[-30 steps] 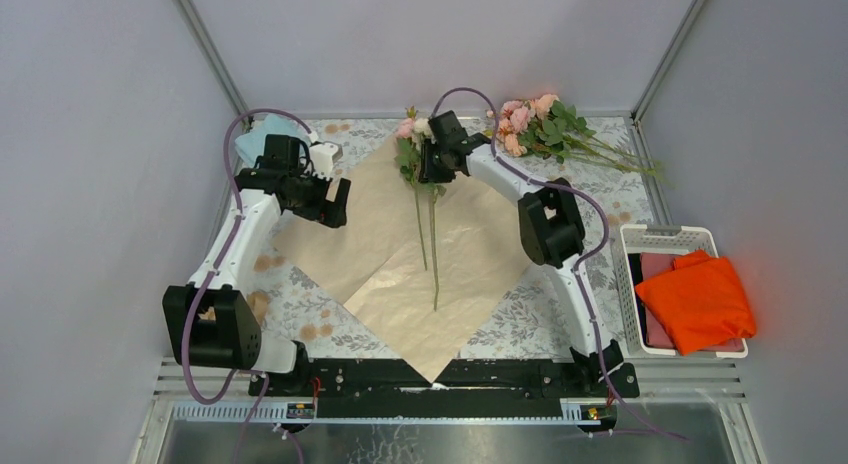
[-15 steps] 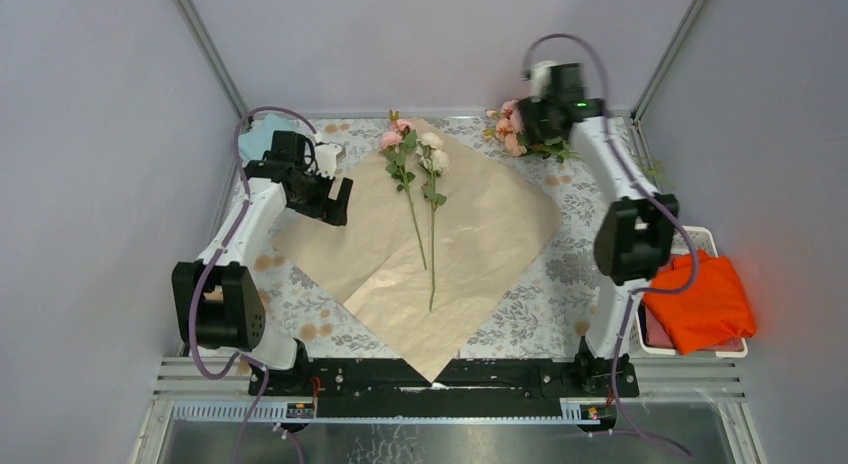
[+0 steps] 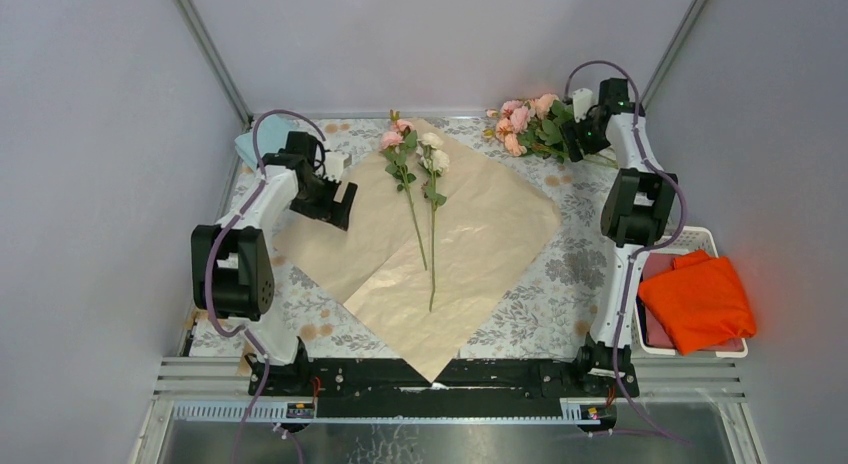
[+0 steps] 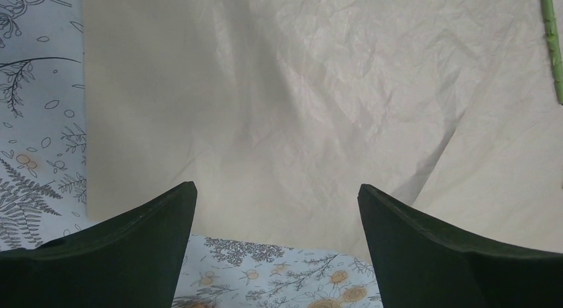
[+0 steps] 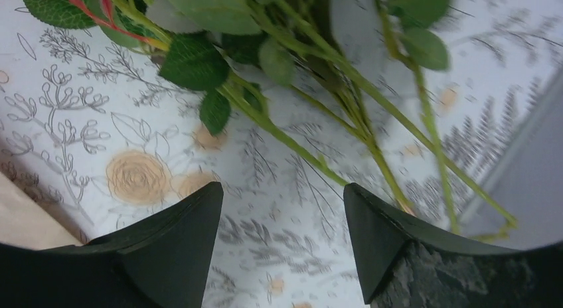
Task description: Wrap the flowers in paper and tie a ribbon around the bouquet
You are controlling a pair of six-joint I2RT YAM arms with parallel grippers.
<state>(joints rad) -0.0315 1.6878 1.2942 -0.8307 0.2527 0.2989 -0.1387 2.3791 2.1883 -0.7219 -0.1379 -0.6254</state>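
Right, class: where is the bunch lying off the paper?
Top view: the bunch lies at the table's far right corner, beside the paper, with the right gripper over its stems.

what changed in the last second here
The right gripper let go of the two roses, leaving them lying on the paper, and swung to the far right. It now hangs open over the stems of the flower bunch. The left gripper stayed open over the paper's left part. The paper, bunch and orange cloth did not move.
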